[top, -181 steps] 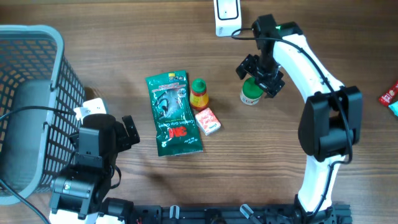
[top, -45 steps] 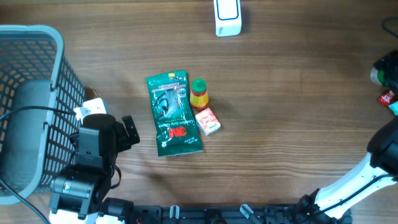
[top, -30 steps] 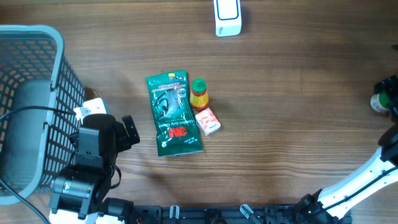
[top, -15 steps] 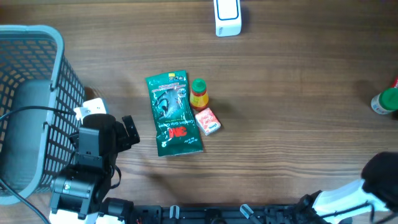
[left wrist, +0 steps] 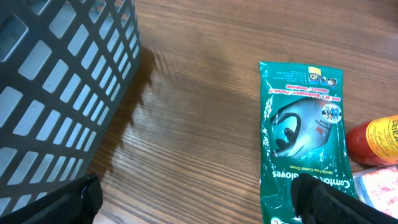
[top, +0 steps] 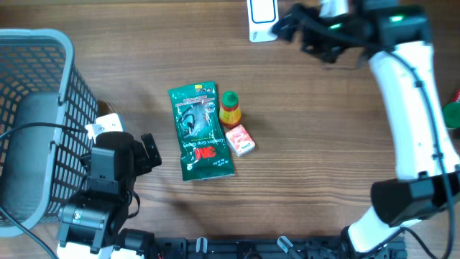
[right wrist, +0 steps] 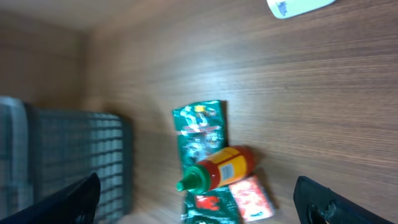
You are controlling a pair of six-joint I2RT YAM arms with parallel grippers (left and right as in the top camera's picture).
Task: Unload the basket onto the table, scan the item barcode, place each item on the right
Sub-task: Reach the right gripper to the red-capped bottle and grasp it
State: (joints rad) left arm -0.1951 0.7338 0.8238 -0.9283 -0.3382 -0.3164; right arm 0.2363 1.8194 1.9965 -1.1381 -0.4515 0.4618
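Three items lie mid-table: a green glove packet [top: 201, 132], a red sauce bottle [top: 230, 108] with a green cap, and a small red box [top: 240, 139]. The white scanner [top: 262, 18] sits at the far edge. My right gripper [top: 291, 29] hovers open just right of the scanner, holding nothing. Its view looks down on the bottle [right wrist: 219, 168], packet [right wrist: 198, 127] and box [right wrist: 252, 196], blurred; no barcode is readable. My left gripper [top: 151, 155] rests open beside the basket, left of the packet [left wrist: 305, 143], and is empty.
A grey mesh basket [top: 43, 79] fills the left side and shows again as a basket [left wrist: 56, 81] in the left wrist view. A green-capped jar [top: 453, 115] and a red packet [top: 456, 97] stand at the right edge.
The right arm let go of the green-capped jar at the right edge, dropped out of view, then swung up to the far side beside the scanner. The left arm stayed still.
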